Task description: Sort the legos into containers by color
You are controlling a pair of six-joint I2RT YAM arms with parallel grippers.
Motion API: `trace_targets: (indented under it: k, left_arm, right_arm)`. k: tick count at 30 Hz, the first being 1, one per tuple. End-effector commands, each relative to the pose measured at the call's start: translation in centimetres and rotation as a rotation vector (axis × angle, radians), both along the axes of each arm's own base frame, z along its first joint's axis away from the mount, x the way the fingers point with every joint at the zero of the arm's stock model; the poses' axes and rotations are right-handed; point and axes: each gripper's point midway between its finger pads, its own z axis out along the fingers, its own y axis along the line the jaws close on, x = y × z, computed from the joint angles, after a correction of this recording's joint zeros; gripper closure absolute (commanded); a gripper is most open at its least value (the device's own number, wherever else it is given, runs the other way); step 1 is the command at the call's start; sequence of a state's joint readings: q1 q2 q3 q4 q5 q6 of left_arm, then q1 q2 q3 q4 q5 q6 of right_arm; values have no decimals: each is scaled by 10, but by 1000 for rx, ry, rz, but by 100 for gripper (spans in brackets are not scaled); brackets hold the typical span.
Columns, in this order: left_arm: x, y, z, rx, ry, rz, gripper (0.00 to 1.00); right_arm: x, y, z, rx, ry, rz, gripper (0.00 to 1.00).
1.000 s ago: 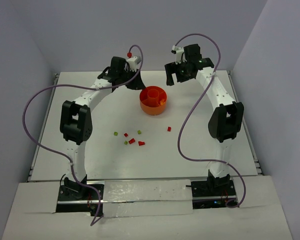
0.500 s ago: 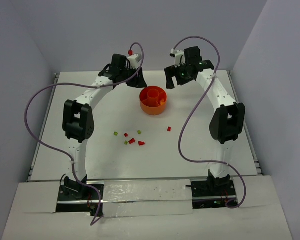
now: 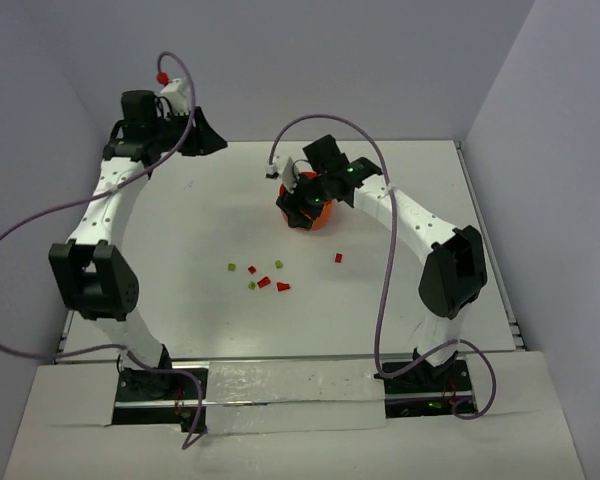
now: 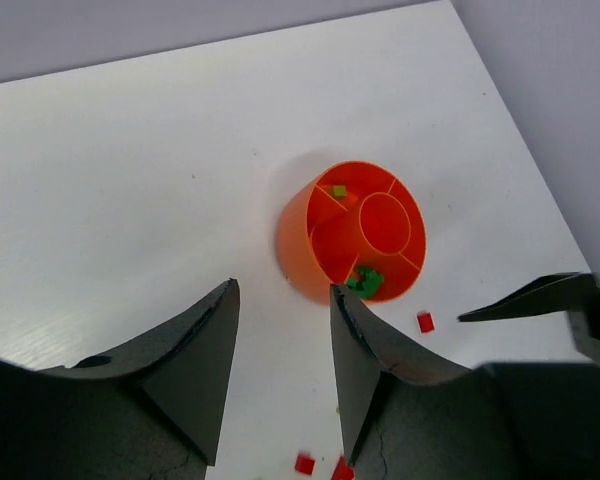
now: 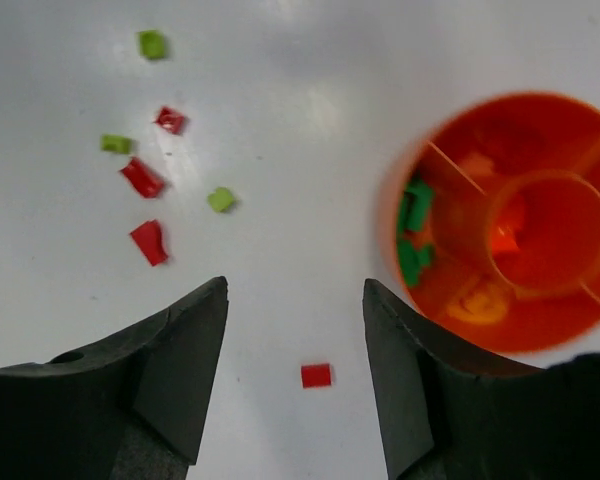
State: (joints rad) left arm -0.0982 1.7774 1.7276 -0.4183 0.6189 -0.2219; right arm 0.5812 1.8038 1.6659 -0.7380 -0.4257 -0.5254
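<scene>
The orange bowl [image 3: 321, 216] with its containers stands at mid-back, partly hidden under my right gripper [image 3: 298, 205]. In the right wrist view the bowl [image 5: 540, 340] lies to the right, holding green legos [image 5: 415, 230], a yellow one [image 5: 480, 300] and a red one [image 5: 505, 240] in the central cup. My right gripper [image 5: 295, 290] is open and empty above a lone red lego [image 5: 316, 375]. Loose red and green legos [image 3: 264, 282] lie in a cluster nearer me. My left gripper [image 3: 208, 140] hangs open and empty at the far left back; its view shows the bowl [image 4: 300, 250] ahead.
The lone red lego [image 3: 338, 257] lies right of the cluster. Grey walls close the table at the back and both sides. My right arm's cable [image 3: 385, 290] loops over the table's right half. A tip of the right gripper [image 4: 540, 297] shows in the left wrist view.
My left arm has swung away from the bowl to the far left back corner. My right gripper has come down and left over the bowl, its jaws narrower than before.
</scene>
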Motion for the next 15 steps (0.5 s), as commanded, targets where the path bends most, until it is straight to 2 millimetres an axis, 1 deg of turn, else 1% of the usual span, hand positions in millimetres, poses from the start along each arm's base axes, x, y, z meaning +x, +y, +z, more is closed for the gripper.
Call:
trace_targets:
  k: [1, 2, 3, 4, 6, 7, 9, 10, 15]
  left_arm:
    - [-58, 13, -4, 0, 30, -116, 48]
    - [-68, 17, -11, 4, 51, -127, 48]
    - [-71, 18, -12, 5, 57, -131, 48]
    - [-79, 23, -18, 12, 73, -128, 48]
    - [-97, 34, -30, 25, 93, -114, 48]
    - [-102, 40, -34, 26, 101, -101, 47]
    - [-110, 45, -39, 30, 112, -92, 47]
    - [-116, 47, -42, 30, 123, -89, 47]
    - [-131, 56, -44, 29, 117, -60, 45]
  right_arm:
    - [-30, 20, -19, -32, -24, 252, 41]
    - [-31, 23, -30, -54, -22, 285, 41]
    - [-34, 26, -38, -68, -18, 314, 41]
    - [-38, 31, -51, -88, -13, 353, 41]
    - [-43, 38, -70, -114, -8, 405, 39]
    - [-45, 42, -79, -124, -7, 426, 39]
    - [-47, 46, -93, -139, -3, 455, 36]
    - [-48, 49, -103, -153, -1, 476, 35]
    - [-43, 53, -127, -185, -19, 509, 29]
